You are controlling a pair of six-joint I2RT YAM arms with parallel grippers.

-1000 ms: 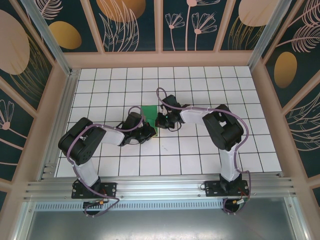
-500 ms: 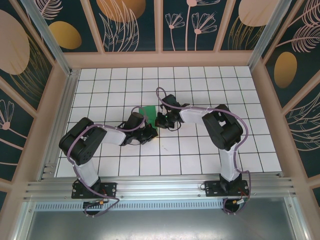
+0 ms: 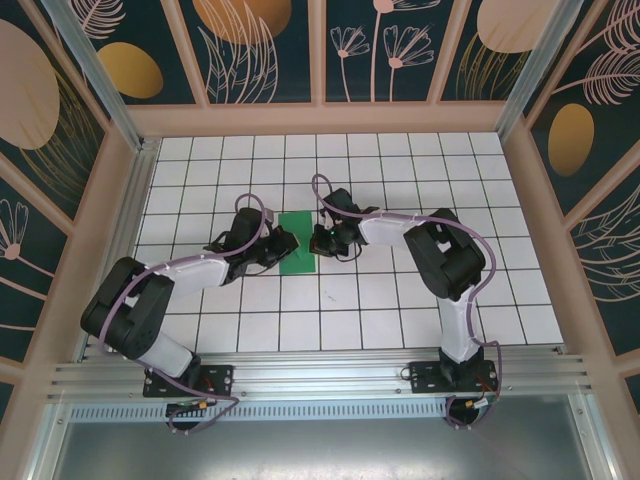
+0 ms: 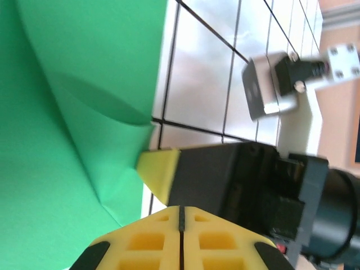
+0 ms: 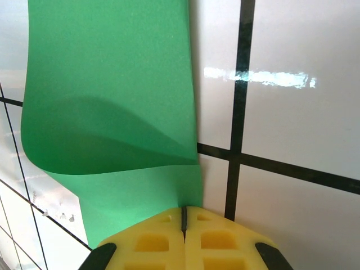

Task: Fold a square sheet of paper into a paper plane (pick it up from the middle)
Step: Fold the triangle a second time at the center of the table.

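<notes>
The square sheet of paper [image 3: 298, 256] lies folded over on the white tiles at mid table, bright green, with one layer curling up. In the right wrist view the paper [image 5: 112, 84] bows upward and its near edge runs into my right gripper [image 5: 183, 210], which is shut on that edge. My right gripper [image 3: 316, 240] sits at the paper's right side. My left gripper [image 3: 283, 243] is at the paper's left side; its yellow fingertips [image 4: 181, 209] are shut with nothing between them, just beside the paper [image 4: 67, 112] and the right arm's fingertip [image 4: 160, 169].
The white gridded table [image 3: 360, 320] is boxed in by wooden-framed patterned walls [image 3: 320, 118]. An aluminium rail [image 3: 320, 375] runs along the near edge by the arm bases. A grey metal bracket [image 4: 264, 84] appears past the right arm in the left wrist view.
My left arm has swung out to the left, its gripper moving from the paper's near edge to its left side. More of the green paper now shows. The right gripper has stayed put.
</notes>
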